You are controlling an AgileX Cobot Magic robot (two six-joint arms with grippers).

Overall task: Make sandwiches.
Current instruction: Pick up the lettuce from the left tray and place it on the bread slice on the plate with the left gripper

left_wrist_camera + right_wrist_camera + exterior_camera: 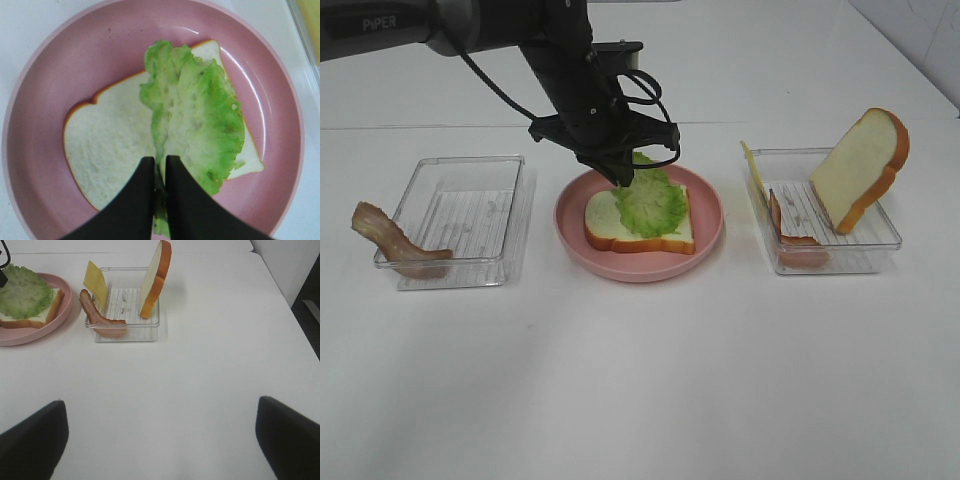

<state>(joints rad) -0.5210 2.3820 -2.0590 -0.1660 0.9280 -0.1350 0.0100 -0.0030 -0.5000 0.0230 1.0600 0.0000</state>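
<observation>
A bread slice [625,230] lies on the pink plate [710,215] in the middle. A green lettuce leaf [652,200] rests on it. My left gripper [620,175] is above the plate's far side, shut on the leaf's stem end [160,200]. In the left wrist view the lettuce [200,125] covers part of the bread [110,145]. The second bread slice [860,165] leans upright in the right tray [890,235] with a cheese square [752,165] and a bacon strip [795,245]. Another bacon strip [390,240] hangs on the left tray [515,215]. My right gripper [160,440] is open, away from the food.
The right wrist view shows the right tray [122,332], the bread [157,275], the cheese [96,282], the bacon [100,320] and the plate [30,332]. The table's right edge [285,305] runs past the tray.
</observation>
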